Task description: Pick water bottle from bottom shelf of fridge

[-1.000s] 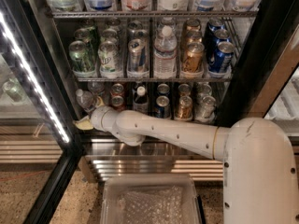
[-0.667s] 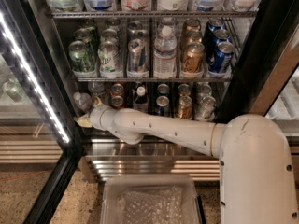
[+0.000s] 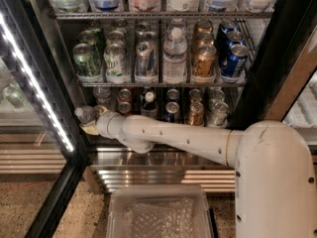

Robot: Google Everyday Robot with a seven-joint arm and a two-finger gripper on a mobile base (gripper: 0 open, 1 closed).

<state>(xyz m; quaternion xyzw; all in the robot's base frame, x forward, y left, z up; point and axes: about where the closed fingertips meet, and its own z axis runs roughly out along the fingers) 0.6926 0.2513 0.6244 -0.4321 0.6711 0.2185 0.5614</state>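
Observation:
The small clear water bottle [image 3: 85,115] with a white cap lies tilted, cap pointing left, at the front left of the fridge's [image 3: 277,48] bottom shelf [image 3: 205,124]. My gripper [image 3: 91,125] sits at the end of the white arm [image 3: 173,138], which reaches in from the right. The gripper is closed around the bottle's lower body and holds it just out of the shelf's left lane. The fingers show on either side of the bottle.
The bottom shelf holds another clear bottle [image 3: 102,95], several cans [image 3: 195,113] and a dark bottle with a white cap [image 3: 148,103]. A taller labelled bottle [image 3: 175,56] stands on the rack above. The LED strip [image 3: 34,83] runs down the left door frame. A clear bin [image 3: 158,212] sits below.
The gripper has hardly moved; the water bottle's cap end has tipped down and outward to the left, away from the shelf's lane. The bottle now tilts more.

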